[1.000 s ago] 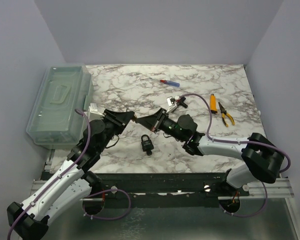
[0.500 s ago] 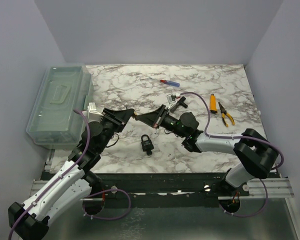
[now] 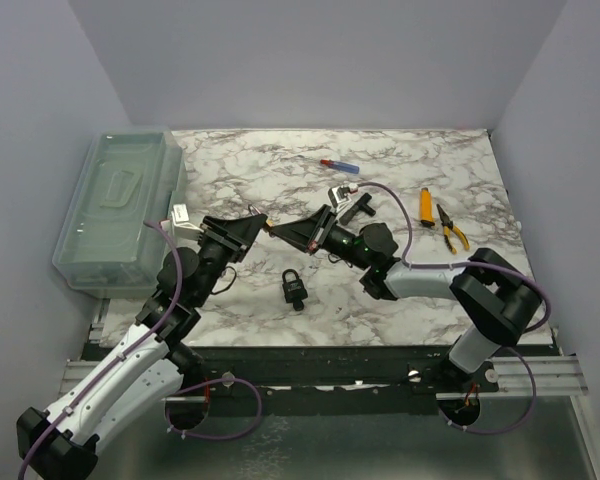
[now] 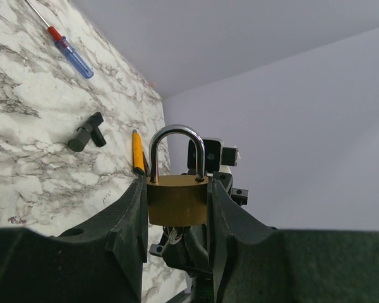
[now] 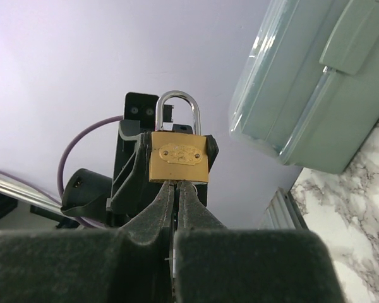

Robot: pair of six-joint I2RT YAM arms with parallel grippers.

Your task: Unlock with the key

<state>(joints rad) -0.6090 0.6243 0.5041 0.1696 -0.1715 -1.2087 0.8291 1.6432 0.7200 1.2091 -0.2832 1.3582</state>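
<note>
A: So, starting at the left, what sits on the table (image 3: pixel 242 180)?

B: A clear lidded plastic box (image 3: pixel 120 205) lies at the left edge. Just right of it the left gripper (image 3: pixel 248 224) is raised off the marble, its fingers (image 4: pixel 134 208) clamped on either side of a brass padlock (image 4: pixel 177 201) (shackle up and closed).

A: And the key?

B: The right gripper (image 5: pixel 176 189) meets that padlock from the opposite side, tips right at the underside of its body. Its fingers are pressed nearly together on a thin bit of metal, seemingly the key (image 4: pixel 174 235); whether it has entered the keyhole cannot be told.

A: Anything below them?

B: A black padlock (image 3: pixel 294 287) stands on the marble, near the front edge, apart from both grippers.

A: Further right?

B: A red-and-blue screwdriver (image 3: pixel 338 165) lies toward the back, a black T-shaped piece (image 3: pixel 360 206) is nearer, then an orange knife (image 3: pixel 426 206) and yellow-handled pliers (image 3: pixel 451 228) side by side.
</note>
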